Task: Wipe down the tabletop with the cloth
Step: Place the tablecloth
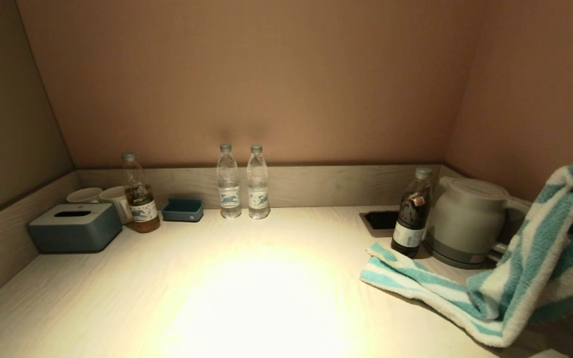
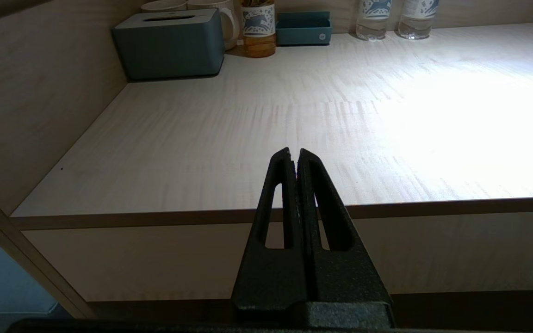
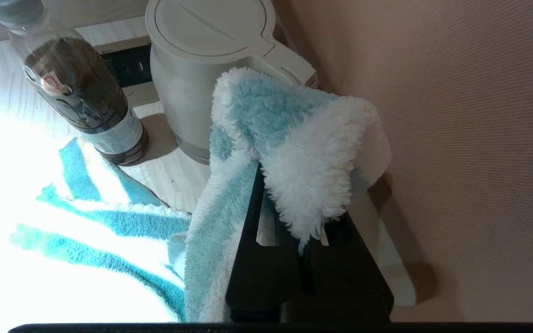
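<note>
Head view shows the cloth (image 1: pixel 510 293) lifted at one end by the right gripper (image 3: pixel 294 217), clamped on it near the right wall, its other end trailing on the tabletop (image 1: pixel 246 298) against the dark bottle (image 1: pixel 411 219) beside the kettle (image 1: pixel 465 221), while the left gripper (image 2: pixel 294 159) rests closed off the front edge.
</note>
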### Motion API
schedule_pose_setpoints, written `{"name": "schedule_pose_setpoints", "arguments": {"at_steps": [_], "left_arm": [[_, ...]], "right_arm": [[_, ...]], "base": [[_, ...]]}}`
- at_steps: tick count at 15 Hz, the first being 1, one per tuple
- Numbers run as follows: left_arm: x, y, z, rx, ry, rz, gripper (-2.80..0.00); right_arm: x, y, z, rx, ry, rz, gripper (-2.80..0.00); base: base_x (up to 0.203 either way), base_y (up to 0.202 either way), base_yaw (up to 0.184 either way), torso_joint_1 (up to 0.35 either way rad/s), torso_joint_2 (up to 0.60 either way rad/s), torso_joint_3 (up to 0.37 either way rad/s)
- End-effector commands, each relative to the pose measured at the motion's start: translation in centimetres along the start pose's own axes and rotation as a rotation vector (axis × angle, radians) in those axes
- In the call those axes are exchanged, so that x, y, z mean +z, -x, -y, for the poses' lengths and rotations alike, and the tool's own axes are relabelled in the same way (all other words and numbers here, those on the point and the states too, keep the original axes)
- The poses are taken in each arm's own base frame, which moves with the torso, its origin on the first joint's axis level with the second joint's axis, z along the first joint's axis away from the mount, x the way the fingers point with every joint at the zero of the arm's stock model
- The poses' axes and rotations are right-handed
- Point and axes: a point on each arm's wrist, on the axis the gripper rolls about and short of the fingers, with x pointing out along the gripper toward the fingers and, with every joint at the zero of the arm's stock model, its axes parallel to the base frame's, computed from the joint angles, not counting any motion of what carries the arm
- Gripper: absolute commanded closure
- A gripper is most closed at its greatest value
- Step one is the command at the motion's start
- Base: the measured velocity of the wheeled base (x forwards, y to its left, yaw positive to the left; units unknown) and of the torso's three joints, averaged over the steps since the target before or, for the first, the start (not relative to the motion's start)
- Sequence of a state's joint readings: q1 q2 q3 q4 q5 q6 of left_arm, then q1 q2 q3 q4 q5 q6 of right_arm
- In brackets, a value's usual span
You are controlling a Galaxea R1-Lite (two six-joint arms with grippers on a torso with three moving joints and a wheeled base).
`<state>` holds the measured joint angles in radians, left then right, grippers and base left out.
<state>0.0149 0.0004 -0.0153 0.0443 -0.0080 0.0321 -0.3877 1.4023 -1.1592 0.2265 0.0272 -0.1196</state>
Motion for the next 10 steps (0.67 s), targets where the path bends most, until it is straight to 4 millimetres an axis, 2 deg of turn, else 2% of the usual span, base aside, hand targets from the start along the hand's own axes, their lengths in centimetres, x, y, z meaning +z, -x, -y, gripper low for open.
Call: {"name": "schedule_pose_setpoints", "arguments": {"at_steps": [1, 2, 10], "left_arm": [[0.0, 0.0, 0.0, -0.001, 0.000, -0.003, 0.00], [0.0, 0.0, 0.0, 0.001, 0.000, -0.001, 0.00], [0.0, 0.0, 0.0, 0.001, 0.000, -0.001, 0.00]], "right_arm": [[-0.4, -1.0, 0.0, 0.007, -0.003, -0.033, 0.00], [-0.9, -1.8, -0.1, 0.012, -0.006, -0.065, 0.00], [-2.3, -3.7, -0.2, 0.024, -0.015, -0.145, 0.00]], "base": [[0.000, 0.000, 0.000, 0.000, 0.00, 0.000], [0.000, 0.000, 0.000, 0.000, 0.00, 0.000], [0.000, 0.000, 0.000, 0.000, 0.00, 0.000]]}}
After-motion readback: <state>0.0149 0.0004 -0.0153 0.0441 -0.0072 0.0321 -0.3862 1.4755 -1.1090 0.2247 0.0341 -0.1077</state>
